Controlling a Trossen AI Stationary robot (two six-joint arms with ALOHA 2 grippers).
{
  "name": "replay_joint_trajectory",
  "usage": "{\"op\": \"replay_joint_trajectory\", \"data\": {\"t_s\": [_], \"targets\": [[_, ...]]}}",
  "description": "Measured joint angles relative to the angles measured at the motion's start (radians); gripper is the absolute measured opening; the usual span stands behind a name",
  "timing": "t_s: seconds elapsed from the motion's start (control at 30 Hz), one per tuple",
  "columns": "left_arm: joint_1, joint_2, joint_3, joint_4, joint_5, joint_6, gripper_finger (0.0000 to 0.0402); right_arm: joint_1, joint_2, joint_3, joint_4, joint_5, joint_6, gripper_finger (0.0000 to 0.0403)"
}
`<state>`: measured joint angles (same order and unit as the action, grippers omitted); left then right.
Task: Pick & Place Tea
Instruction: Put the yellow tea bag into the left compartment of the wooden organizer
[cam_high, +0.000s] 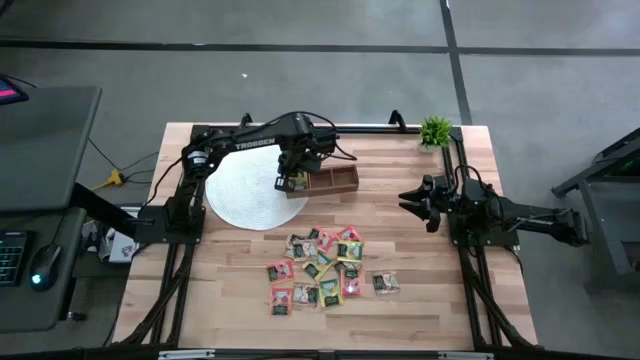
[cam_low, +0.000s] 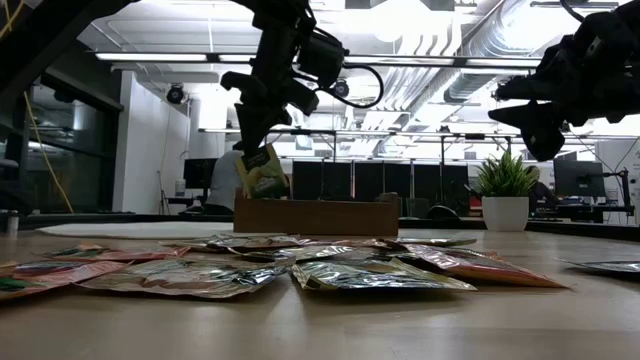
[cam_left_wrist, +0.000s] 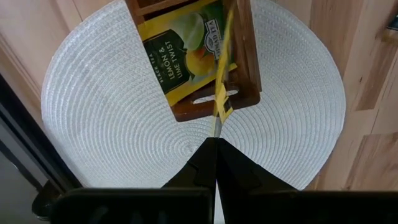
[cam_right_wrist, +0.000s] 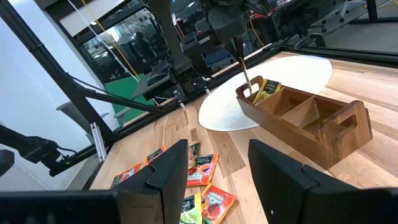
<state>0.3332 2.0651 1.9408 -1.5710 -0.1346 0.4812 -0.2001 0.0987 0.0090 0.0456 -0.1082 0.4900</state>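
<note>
**Yellow packet pinched over the end compartment**

My left claw (cam_high: 290, 182) hangs over the end of the wooden tray (cam_high: 335, 182) that lies on the round white placemat (cam_high: 240, 195), fingers pressed together on a yellow tea packet (cam_left_wrist: 219, 93). From my left wrist I see that packet only edge-on, a thin yellow strip running straight out from between my fingertips (cam_left_wrist: 200, 163), so its face is hidden from me there. In the low view it dangles just under the claw (cam_low: 262, 125), tilted, its lower edge at the tray's rim (cam_low: 315, 215); whether it touches the wood I cannot tell.

Directly below the claw, in that same end compartment, another yellow packet (cam_left_wrist: 180, 56) already lies, its label reading lemon and lime twist; the tray wall and the picture's edge cut part of it off. The other two compartments lie beyond the claw, towards the right arm; both are empty.

The rest of the tea (cam_high: 325, 268) is scattered on the bare tabletop (cam_high: 430, 300), well apart from the claw on the side away from the small potted plant (cam_high: 435, 131): green, yellow and pink-red packets, several overlapping, so an exact count is out of reach.

My right claw (cam_high: 412, 200) waits above the tabletop beyond the tray's far end, fingers apart, nothing between them.
</note>
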Motion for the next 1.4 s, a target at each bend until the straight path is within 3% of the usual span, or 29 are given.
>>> {"op": "replay_joint_trajectory", "data": {"t_s": [0.57, 0.93, 1.1, 1.4], "targets": [[0.000, 0.000, 0.000, 0.000, 0.017, 0.008, 0.0006, 0.000, 0.000, 0.000, 0.000, 0.000, 0.000, 0.0165], [0.000, 0.000, 0.000, 0.000, -0.040, -0.016, 0.0094, 0.000, 0.000, 0.000, 0.000, 0.000, 0.000, 0.0165], [0.000, 0.000, 0.000, 0.043, -0.092, -0.037, 0.0106, 0.000, 0.000, 0.000, 0.000, 0.000, 0.000, 0.0165], [-0.035, -0.002, 0.024, 0.164, 0.036, -0.041, 0.0106, 0.000, 0.000, 0.000, 0.000, 0.000, 0.000, 0.0165]]}}
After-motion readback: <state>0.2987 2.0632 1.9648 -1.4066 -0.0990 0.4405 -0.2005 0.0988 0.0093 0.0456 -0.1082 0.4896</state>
